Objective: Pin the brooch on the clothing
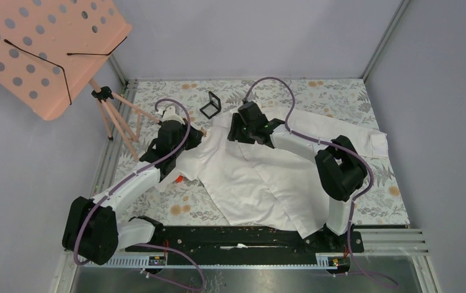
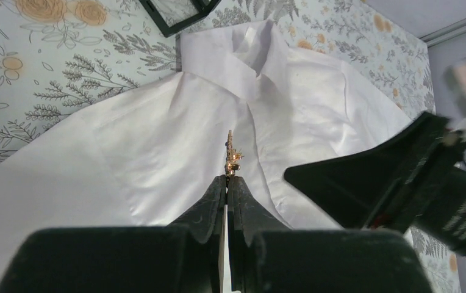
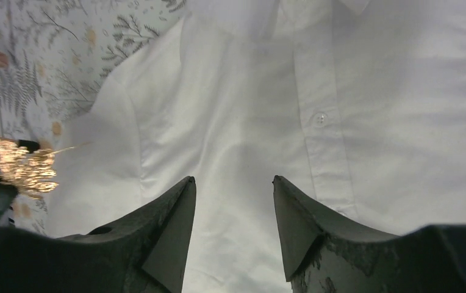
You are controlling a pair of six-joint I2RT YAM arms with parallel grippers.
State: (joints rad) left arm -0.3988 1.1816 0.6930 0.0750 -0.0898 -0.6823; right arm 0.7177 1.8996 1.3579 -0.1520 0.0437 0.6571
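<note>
Across the floral table [image 1: 352, 97] the white shirt [image 1: 252, 183] was spread. The brooch [image 2: 232, 155] was pinched in the left gripper [image 2: 226, 182]; the right gripper [image 3: 233, 189] was held parted, empty.

White links [image 1: 130, 183], black joints [image 1: 340, 168], purple cables [image 1: 273, 82] — black pointed fingers [image 3: 169, 232] on right hand [image 3: 233, 183].

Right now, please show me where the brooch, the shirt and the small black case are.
brooch [image 2: 233, 156]: left wrist view, on its glittering middle.
shirt [image 2: 157, 134]: left wrist view, on the front panel beside the button strip.
black case [image 1: 211, 105]: top external view, on its middle.
</note>
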